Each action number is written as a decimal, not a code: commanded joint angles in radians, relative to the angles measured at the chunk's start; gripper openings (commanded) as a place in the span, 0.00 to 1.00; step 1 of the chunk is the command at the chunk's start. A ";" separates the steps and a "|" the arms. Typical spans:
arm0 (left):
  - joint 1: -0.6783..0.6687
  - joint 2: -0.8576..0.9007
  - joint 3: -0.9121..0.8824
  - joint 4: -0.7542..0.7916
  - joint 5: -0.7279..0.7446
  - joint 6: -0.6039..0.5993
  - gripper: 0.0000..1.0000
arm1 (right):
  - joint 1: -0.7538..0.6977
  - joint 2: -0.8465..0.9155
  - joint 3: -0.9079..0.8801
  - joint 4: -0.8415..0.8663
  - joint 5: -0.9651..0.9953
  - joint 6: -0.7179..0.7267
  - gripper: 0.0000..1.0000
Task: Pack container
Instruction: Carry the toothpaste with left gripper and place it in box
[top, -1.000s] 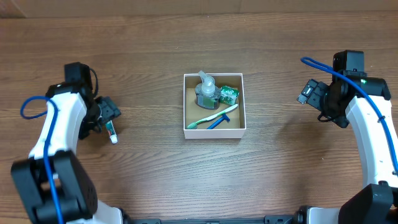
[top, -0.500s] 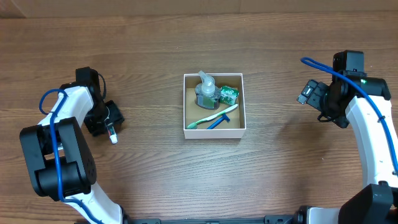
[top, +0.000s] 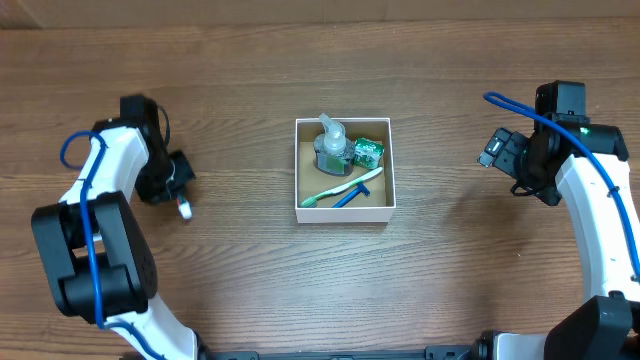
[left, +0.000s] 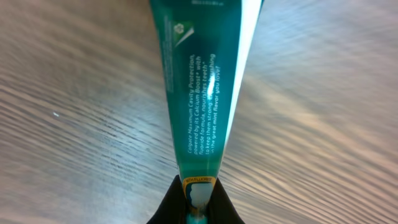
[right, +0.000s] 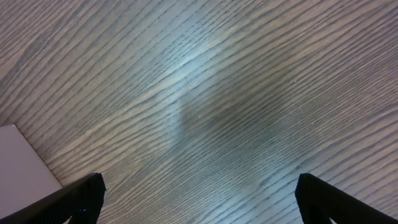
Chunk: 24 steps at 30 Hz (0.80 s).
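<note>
The container (top: 340, 214), a small square white box with a brown inside, stands at the table's middle. In it lie a clear pump bottle (top: 331, 147), a green packet (top: 367, 152), a light green toothbrush (top: 338, 189) and a blue razor (top: 350, 195). Far to its left my left gripper (top: 174, 184) is shut on a teal toothpaste tube (left: 205, 81); in the left wrist view the tube's narrow end is pinched between the fingers, left gripper (left: 198, 194). Only the tube's white tip (top: 185, 209) shows from overhead. My right gripper (top: 497, 148) is open to the box's right, right gripper (right: 199, 196) over bare wood.
Brown wooden tabletop all around. A white corner of the container (right: 18, 168) shows at the left edge of the right wrist view. The right arm's blue cable (top: 520, 112) loops above its wrist.
The left gripper has closed onto the toothpaste tube and its wrist has shifted slightly to the right. The right arm and the box contents have not moved.
</note>
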 joint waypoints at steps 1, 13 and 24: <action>-0.128 -0.232 0.140 -0.005 0.019 0.077 0.04 | -0.002 -0.009 0.000 0.005 0.002 -0.004 1.00; -0.783 -0.291 0.175 0.067 0.015 0.599 0.04 | -0.002 -0.009 0.000 0.005 0.002 -0.003 1.00; -0.819 -0.048 0.175 0.056 0.018 0.556 0.40 | -0.002 -0.009 0.000 0.001 0.002 -0.003 1.00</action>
